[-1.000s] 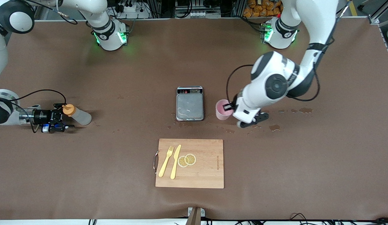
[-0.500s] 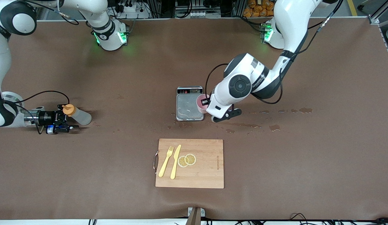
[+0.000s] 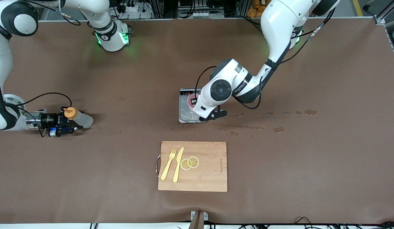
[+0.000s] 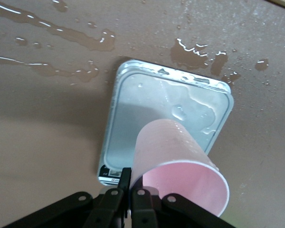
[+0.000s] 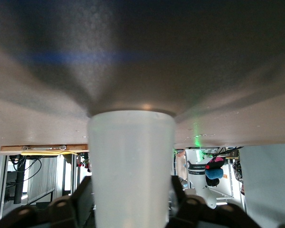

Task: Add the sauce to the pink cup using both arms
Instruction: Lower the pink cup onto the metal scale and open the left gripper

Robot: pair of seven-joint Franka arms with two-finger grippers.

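Left gripper (image 4: 128, 199) clamped on pink cup (image 4: 178, 171) rim, carried over scale (image 3: 186, 111), presumably for weighing. Right gripper (image 3: 65, 125) straddling sauce bottle (image 3: 78, 117) standing at right arm's desk end; clamped or not, cannot tell.

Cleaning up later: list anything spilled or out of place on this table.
Liquid is spilled: puddles streak the table toward the left arm's end, and drops lie on the scale plate. The sauce bottle stands upright at the right arm's end.
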